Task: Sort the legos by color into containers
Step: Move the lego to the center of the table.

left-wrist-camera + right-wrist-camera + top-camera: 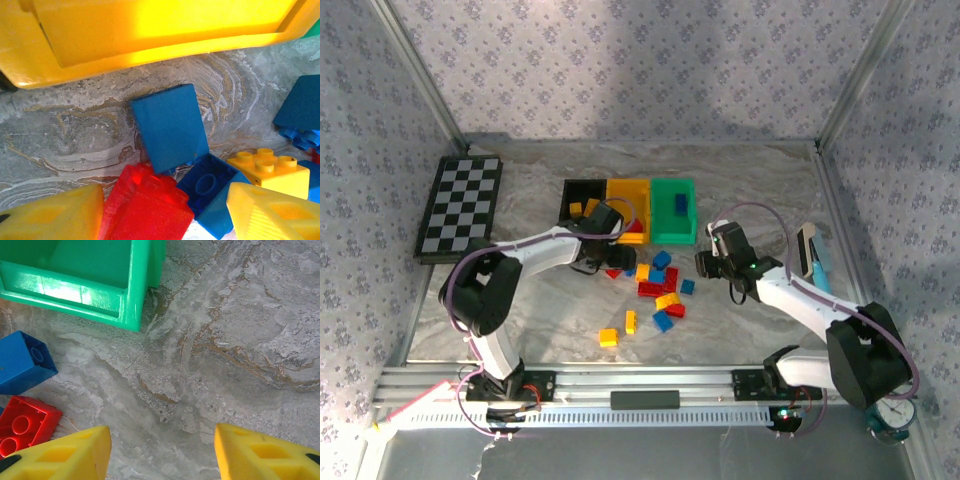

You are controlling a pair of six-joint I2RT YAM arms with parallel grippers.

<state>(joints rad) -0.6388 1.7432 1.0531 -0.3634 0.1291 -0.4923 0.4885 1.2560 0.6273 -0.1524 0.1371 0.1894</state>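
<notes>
Marbled tabletop (240,340) shows bare inside the open right pincer (161,437), legos (22,362) lying just left of it. Left pincer (165,195) stands open astride a red lego (140,215).

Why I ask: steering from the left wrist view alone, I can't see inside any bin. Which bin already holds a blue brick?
Observer: The green bin, rightmost of the three, has a blue brick inside.
Operator: Where's the right gripper, so I don't cross it?
Observer: The right gripper is open over bare table, just off the green bin's front right corner, with nothing between its fingers.
</notes>
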